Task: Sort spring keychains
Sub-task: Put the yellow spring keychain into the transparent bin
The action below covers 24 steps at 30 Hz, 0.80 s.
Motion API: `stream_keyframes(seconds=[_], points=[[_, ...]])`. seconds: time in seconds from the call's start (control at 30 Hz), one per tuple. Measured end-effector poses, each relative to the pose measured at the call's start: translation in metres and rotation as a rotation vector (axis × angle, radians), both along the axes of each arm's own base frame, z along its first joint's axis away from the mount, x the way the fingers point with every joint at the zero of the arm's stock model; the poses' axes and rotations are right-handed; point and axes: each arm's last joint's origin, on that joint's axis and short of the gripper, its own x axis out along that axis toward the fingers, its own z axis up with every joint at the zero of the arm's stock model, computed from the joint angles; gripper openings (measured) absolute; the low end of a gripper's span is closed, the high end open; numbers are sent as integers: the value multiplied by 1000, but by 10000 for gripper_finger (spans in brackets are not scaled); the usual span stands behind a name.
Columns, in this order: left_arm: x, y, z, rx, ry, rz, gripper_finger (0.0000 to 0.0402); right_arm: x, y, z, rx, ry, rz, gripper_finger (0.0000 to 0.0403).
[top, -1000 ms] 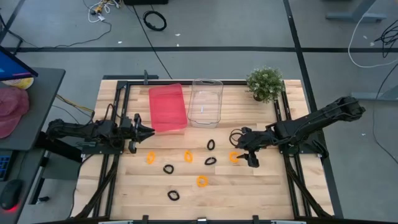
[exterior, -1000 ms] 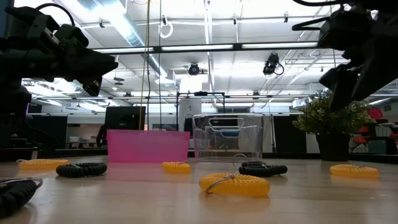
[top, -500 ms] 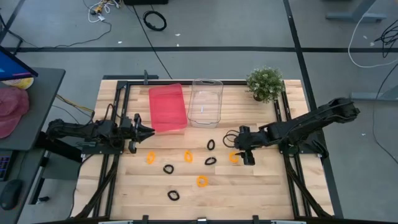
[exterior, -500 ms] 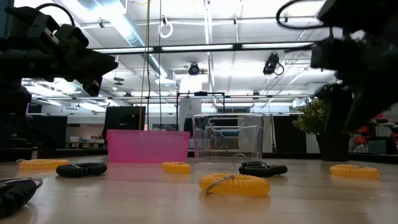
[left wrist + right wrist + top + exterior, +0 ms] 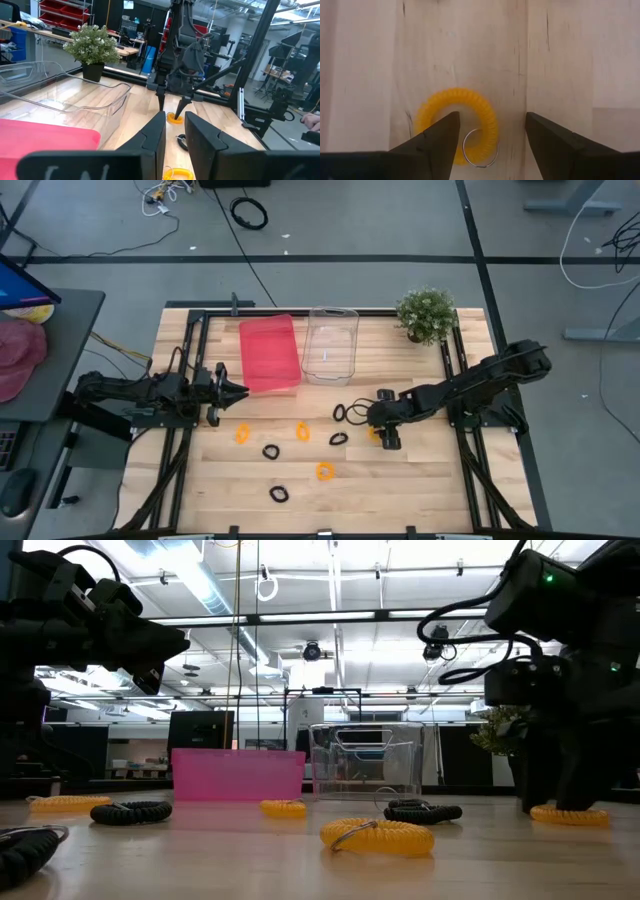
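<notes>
Right now I have the right gripper (image 5: 490, 137) low over one orange spring keychain (image 5: 456, 124), fingers spread, one fingertip (image 5: 442, 132) on the coil's edge and the other beyond its far side. I judge this the pick step: next I should settle lower, centre the coil between the jaws, and close. Farther out from this gripper lie a black keychain (image 5: 338, 413) and more loops, then the clear bin (image 5: 331, 344) and the pink bin (image 5: 269, 352). My left gripper (image 5: 232, 390) waits beside the pink bin, fingers slightly apart. I can read no labels or writing anywhere.
</notes>
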Motion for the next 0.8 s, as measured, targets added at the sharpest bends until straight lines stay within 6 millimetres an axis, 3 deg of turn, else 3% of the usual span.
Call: stream_keyframes(seconds=[0.47,0.53,0.63,0.67,0.8], points=[[0,0,0,0,0,0,76,-1,-1,3,39,-10,-13,227],[0,0,0,0,0,0,76,-3,-1,3,57,22,-12,192],[0,0,0,0,0,0,76,-8,3,2,86,70,-64,62],[0,0,0,0,0,0,76,-8,4,2,98,80,-69,34],[0,0,0,0,0,-1,76,-8,5,2,97,66,-74,9]])
